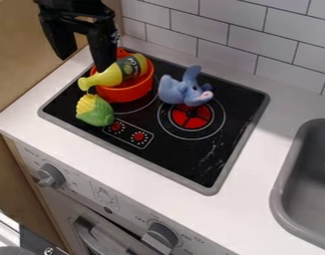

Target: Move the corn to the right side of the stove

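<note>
Below the near edge of the stove (235,114) stands the white oven front (118,199), with a grey knob (51,176) towards its left, another knob (160,238) towards its right, and a grey handle (92,236) lower down between them. The white counter (248,209) runs around the stove, and to the stove's right, apart from it, the grey sink (279,201) is set into the counter.

On the stove's near left part is a small control panel (128,133) with two red dials. The corn (94,110) lies just left of this panel, close to the stove's left edge, its yellow kernels pointing away and its green husk end towards the panel. The right-hand burner (192,117) has a red centre, and a blue toy elephant (184,89) sits over its far side. On the stove's far left part stands an orange-red pot (128,92). A yellow bottle with a dark label (112,75) lies tilted in it, its neck sticking out over the rim towards the stove's left edge.

The black gripper (84,61) hangs above the stove's far left corner, fingers spread well apart with nothing held between them. White wall tiles (245,42) rise behind the stove.
</note>
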Tool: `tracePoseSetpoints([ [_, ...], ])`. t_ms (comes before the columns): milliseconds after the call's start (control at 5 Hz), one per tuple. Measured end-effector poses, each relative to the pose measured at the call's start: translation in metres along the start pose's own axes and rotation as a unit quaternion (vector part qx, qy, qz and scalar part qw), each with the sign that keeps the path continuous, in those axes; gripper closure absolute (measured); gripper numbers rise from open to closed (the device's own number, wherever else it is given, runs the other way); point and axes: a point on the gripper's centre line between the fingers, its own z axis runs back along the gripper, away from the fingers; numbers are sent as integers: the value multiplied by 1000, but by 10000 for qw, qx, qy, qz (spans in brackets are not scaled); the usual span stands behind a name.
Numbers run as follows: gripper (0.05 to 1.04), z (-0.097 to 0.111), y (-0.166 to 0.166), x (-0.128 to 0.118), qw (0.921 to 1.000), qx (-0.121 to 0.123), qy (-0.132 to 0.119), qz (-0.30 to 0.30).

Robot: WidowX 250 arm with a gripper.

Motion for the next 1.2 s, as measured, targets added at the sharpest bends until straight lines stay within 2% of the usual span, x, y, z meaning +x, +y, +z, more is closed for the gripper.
tracePoseSetpoints([
  [200, 83, -8, -1, -3, 9999, -53, 144, -1],
  [600, 83, -16, 8, -2, 9999, 39, -41, -131],
  [800, 83, -28, 15, -4, 9992, 155, -237, -282],
  [1200, 83, -50, 20, -13, 9977, 405, -414, -364],
])
